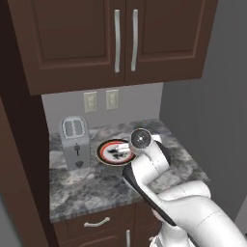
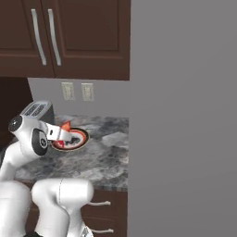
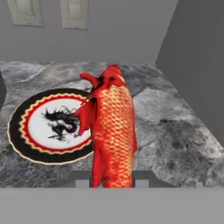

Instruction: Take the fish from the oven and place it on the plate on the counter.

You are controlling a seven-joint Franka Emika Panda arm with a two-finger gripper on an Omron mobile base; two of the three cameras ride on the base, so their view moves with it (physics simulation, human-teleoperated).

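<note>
Fish, red-orange and scaly (image 3: pixel 113 131), clamped in my end effector (image 3: pixel 112 181), hanging over the grey mottled granite worktop (image 3: pixel 175 135). Left to right: silver toaster (image 1: pixel 74 142), round dragon-print plate (image 3: pixel 39 127), then fish at the plate's right edge.

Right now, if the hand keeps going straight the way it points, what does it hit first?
Probably the counter just right of the plate, with the fish held in the hand touching first. Depth is unclear; the back wall lies beyond.
</note>
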